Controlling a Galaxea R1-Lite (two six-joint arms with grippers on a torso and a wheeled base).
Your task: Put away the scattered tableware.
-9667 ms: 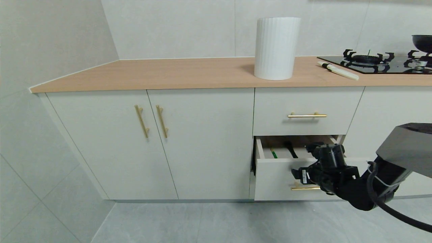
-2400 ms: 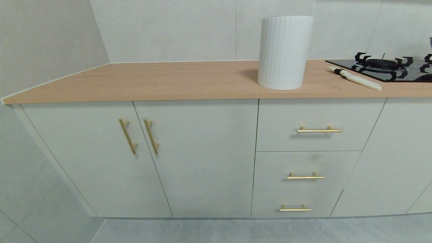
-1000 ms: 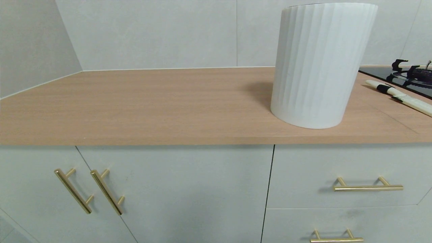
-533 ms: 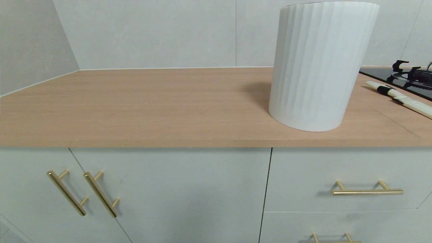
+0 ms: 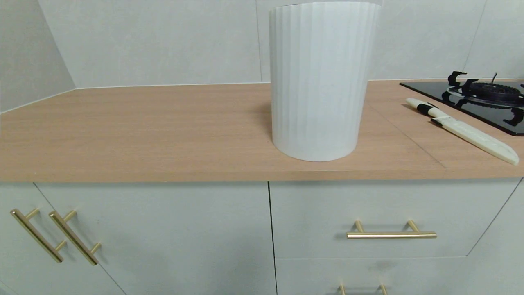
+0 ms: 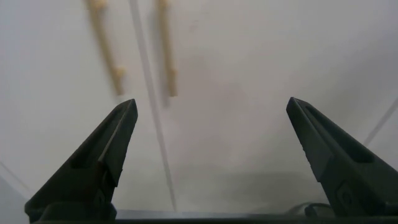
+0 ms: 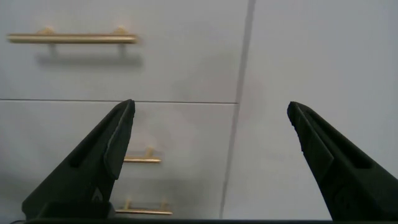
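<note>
- Grey tiled wall [image 5: 163,41] is backing a long wooden countertop [image 5: 143,135]; pale cabinets are running below it.
- Far left, two brass door handles [image 5: 73,237] are sitting side by side on shut cabinet doors.
- Left gripper [image 6: 211,104] is hanging in front of those doors, its claw spread wide and carrying nothing.
- Mid-counter, a tall white ribbed container [image 5: 319,82] is standing upright, near the front edge.
- Below and right of it, the top drawer is sitting shut, with its brass bar handle [image 5: 391,234] running level.
- Right of the container and well apart from it, the knife [image 5: 462,131] is lying flat on the countertop. Its handle end is pointing toward the wall and its tip toward the front edge.
- The knife is the only loose tableware showing, so it is probably the next thing to be put away.
- Handling guess: it is looking light, stiff and slim. The pale blade may be brittle and smooth, so it is risking a slip or a chip under a hard pinch.
- The best hold is looking like the thicker handle by the black band, pinched across its width from above.
- Far right, the black gas hob [image 5: 483,96] is lying just beside the knife's handle end, leaving little room on that side.
- Right gripper [image 7: 211,106] is facing the shut drawer fronts, claw also spread wide and carrying nothing.
</note>
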